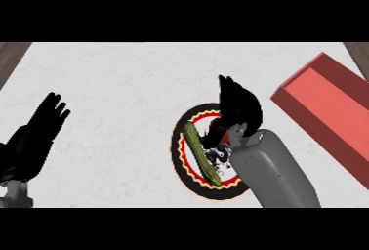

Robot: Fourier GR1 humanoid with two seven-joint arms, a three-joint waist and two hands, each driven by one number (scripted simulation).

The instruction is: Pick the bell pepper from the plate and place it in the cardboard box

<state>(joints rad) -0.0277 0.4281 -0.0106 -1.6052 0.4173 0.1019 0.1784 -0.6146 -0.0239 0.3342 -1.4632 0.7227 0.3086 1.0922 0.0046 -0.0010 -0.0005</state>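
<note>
A round plate (pixel 189 181) with a black rim and a red and yellow band lies on the white counter, right of centre. A long green vegetable (pixel 199 152) lies along its left side. My right hand (pixel 239 105) hangs over the plate's upper right part and hides what is beneath it. A small red patch (pixel 228 138), possibly the bell pepper, shows just under the hand, and I cannot tell whether the hand holds it. A red open box (pixel 328 114) stands tilted at the right. At the left edge my left hand (pixel 39 128) rests open, fingers up.
The white counter (pixel 122 88) spreads wide between the left hand and the plate. Dark wooden strips (pixel 10 56) show at the top corners beyond the counter. The right forearm (pixel 277 173) crosses the plate's right side, close to the box's lower wall.
</note>
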